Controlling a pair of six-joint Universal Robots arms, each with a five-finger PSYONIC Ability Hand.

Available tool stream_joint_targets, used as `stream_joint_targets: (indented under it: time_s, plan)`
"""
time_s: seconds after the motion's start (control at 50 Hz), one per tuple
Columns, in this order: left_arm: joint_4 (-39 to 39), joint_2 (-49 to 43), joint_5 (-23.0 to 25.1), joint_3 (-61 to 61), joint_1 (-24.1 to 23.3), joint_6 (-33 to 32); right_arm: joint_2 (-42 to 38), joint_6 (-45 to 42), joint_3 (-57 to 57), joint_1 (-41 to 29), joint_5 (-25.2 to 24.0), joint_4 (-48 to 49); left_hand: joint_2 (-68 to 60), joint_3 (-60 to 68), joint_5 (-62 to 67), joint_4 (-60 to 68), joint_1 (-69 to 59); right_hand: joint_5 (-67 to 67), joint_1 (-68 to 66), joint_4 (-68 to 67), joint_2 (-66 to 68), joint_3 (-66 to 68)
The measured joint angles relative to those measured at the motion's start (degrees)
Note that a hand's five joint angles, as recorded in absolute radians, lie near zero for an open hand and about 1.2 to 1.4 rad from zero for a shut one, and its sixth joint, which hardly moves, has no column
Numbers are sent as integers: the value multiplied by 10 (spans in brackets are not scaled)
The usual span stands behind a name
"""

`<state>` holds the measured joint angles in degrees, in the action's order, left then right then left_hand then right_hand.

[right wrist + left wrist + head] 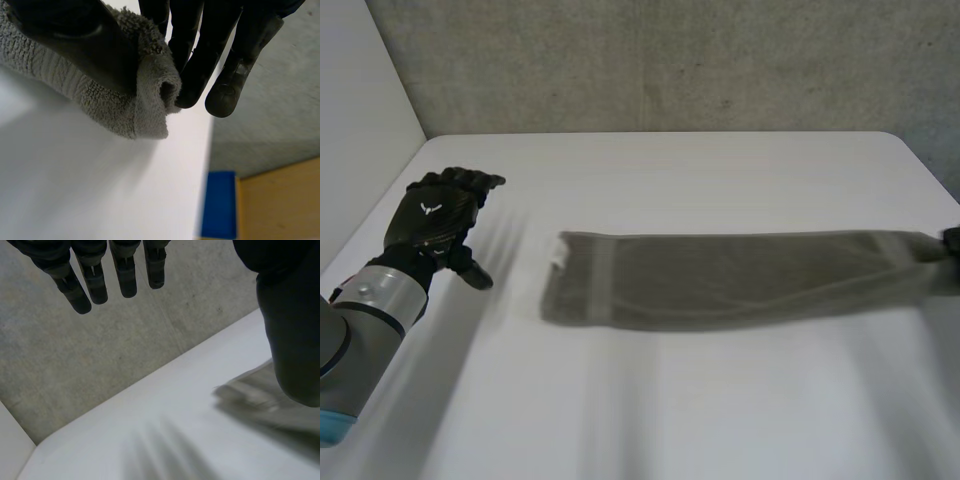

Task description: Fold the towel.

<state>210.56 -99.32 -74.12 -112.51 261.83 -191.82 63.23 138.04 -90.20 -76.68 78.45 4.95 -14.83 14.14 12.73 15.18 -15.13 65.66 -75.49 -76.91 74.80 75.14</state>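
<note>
Towel point(720, 278) stretched lengthwise across the desk point(670, 410), one end pinched between thumb and fingers point(230, 85) of the right hand point(75, 35), probably for tautness, with the left hand point(438, 215) beside the free end, fingers straight, apart, holding nothing.

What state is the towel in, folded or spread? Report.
Folded: the towel lies as a long doubled strip on the table, right hand pinching its end.
</note>
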Motion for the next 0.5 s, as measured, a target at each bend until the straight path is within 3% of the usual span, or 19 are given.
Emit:
stream_joint_targets:
  time_s: [0.08, 0.16, 0.3, 0.36, 0.5]
  plan:
    - [-1, 11, 0, 3, 1, 1, 7, -59, 17, 28, 2, -15, 0, 0, 0, 0, 0, 2, -1, 0, 1, 0]
    - [-2, 19, -1, 10, 1, 2, 10, -64, 47, -5, 0, -21, 0, 0, 0, 0, 0, 2, -1, 0, 1, 0]
    - [-4, 27, -3, 30, -4, 4, 12, -15, 126, -169, -1, -14, 0, 0, 0, 0, 0, 3, -1, 0, 2, 10]
    - [-5, 28, -5, 42, -8, 12, -1, 0, 160, -274, -2, 1, 0, -1, 0, 0, 1, 4, -1, 0, 2, 14]
    - [-6, 26, -7, 59, -13, 43, -81, -13, 191, -458, -4, 37, 0, -1, 0, 0, 1, 5, -1, 0, 2, 14]
